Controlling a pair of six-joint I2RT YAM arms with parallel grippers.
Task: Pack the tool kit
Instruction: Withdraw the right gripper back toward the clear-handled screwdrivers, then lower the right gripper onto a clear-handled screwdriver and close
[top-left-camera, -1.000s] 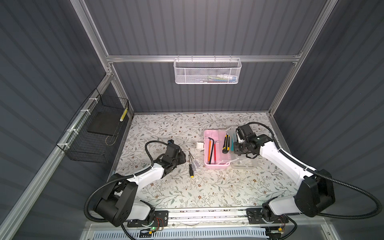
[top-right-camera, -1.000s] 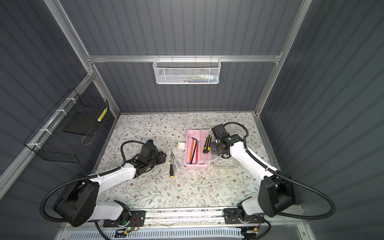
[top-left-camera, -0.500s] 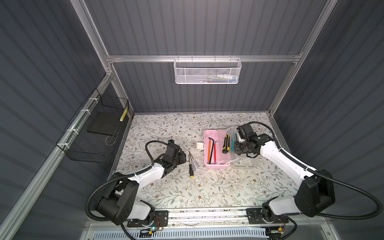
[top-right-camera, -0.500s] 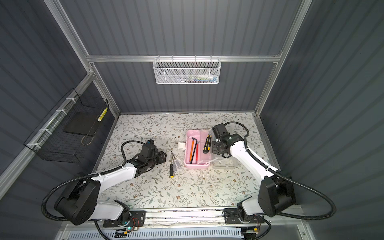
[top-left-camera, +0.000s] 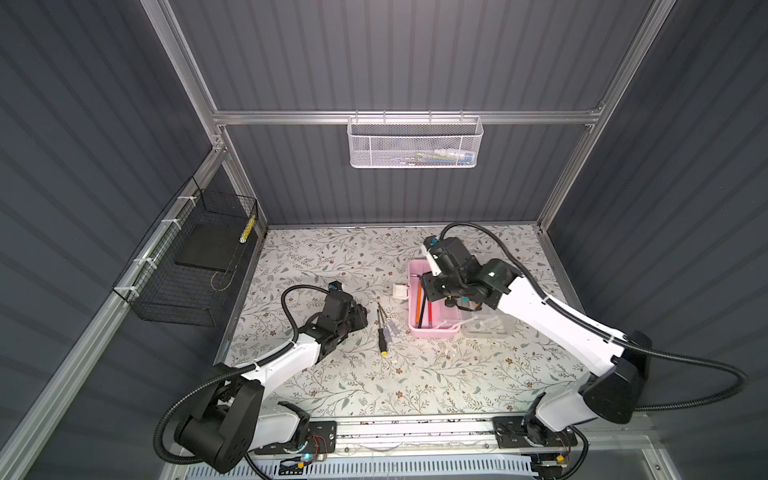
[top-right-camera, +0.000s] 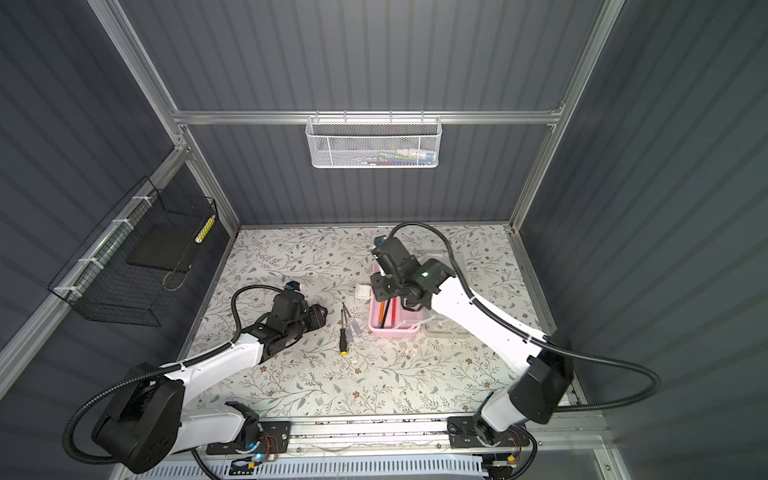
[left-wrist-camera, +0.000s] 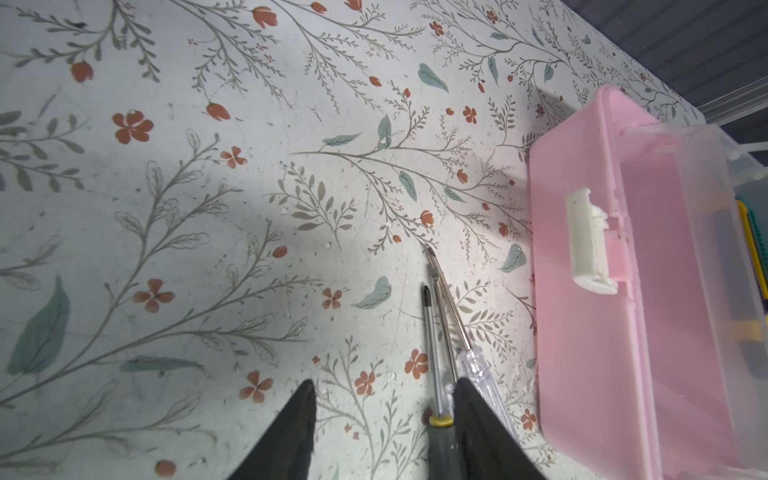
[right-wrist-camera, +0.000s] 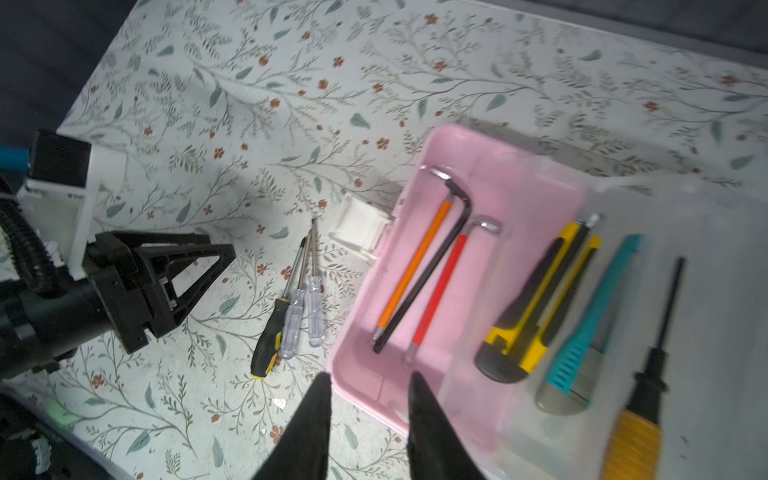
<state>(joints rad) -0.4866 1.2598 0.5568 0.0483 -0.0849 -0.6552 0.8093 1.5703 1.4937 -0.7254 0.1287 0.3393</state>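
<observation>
Pink box (right-wrist-camera: 519, 195) sits right under the right claw (right-wrist-camera: 370, 374), jaws apart, empty; screwdrivers (left-wrist-camera: 431, 332) lie just ahead of the left claw (left-wrist-camera: 384, 380), also apart.

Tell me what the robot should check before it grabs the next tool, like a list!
1. Left gripper open, empty: ok.
2. Right gripper jaws apart, holding nothing: ok.
3. Pink box open, with room beside the hex keys: ok.
4. Black-and-yellow screwdriver and two clear-handled screwdrivers packed: not ok, they lie on the table beside the box.
5. Utility knives lie in clear plastic; lid or tray: cannot tell.
</observation>
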